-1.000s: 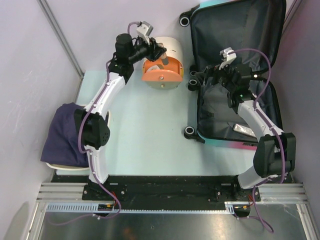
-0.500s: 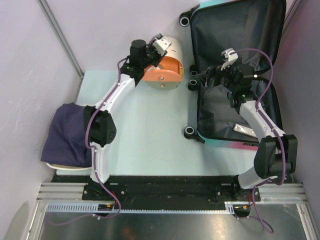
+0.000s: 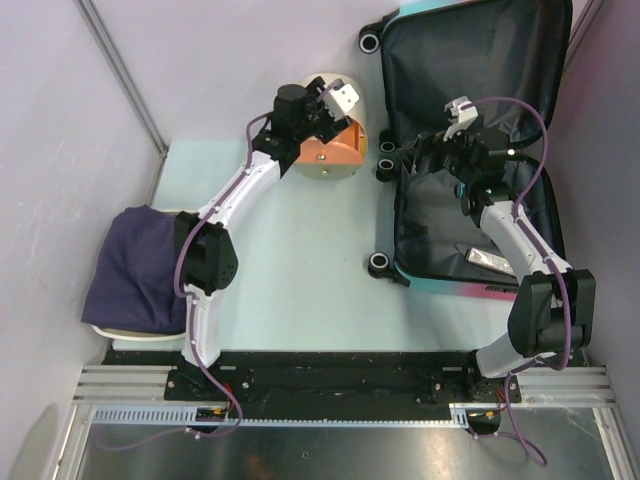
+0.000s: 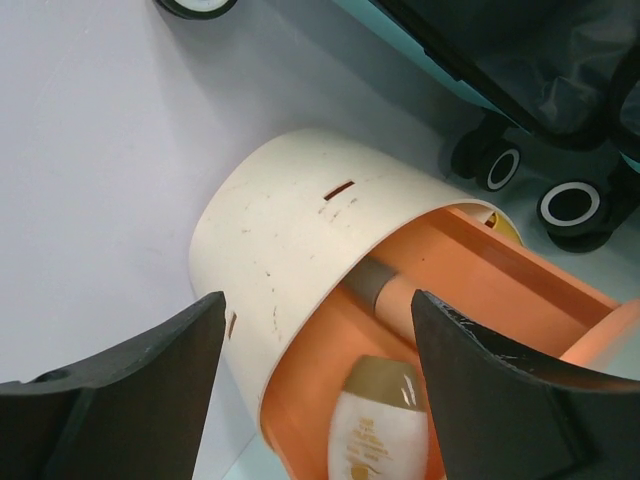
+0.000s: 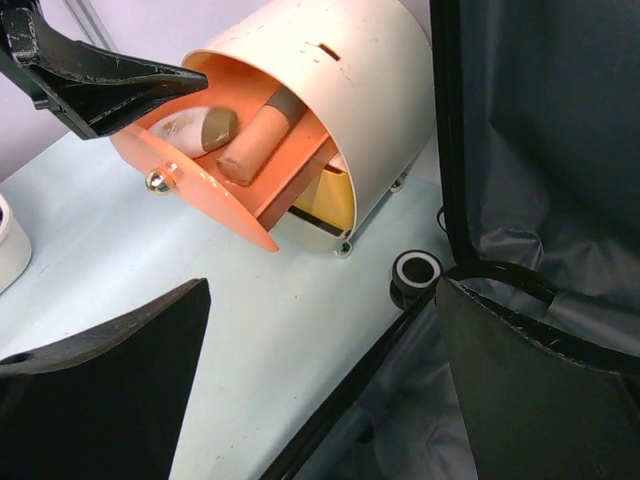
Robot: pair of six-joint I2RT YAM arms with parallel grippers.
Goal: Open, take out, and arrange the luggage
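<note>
The teal-to-pink hard-shell suitcase (image 3: pixel 470 55) lies open, dark lining up, at the far right of the bench (image 3: pixel 300 260). Just beside its black wheels (image 3: pixel 386 166) sits a cream cylindrical box (image 3: pixel 335 155), its orange drawer pulled out. The left pincer (image 4: pixel 315 305) hangs released over that drawer. The right pincer (image 5: pixel 322 300) is spread wide, grasping nothing, at the suitcase's left rim. A navy cloth (image 3: pixel 125 265) lies far left.

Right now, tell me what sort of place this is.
Probably a robot test cell: plain panel walls enclose the table, the left arm and right arm stand on a metal rail at its edge, and the luggage and a cream drawer box sit out as props.
</note>
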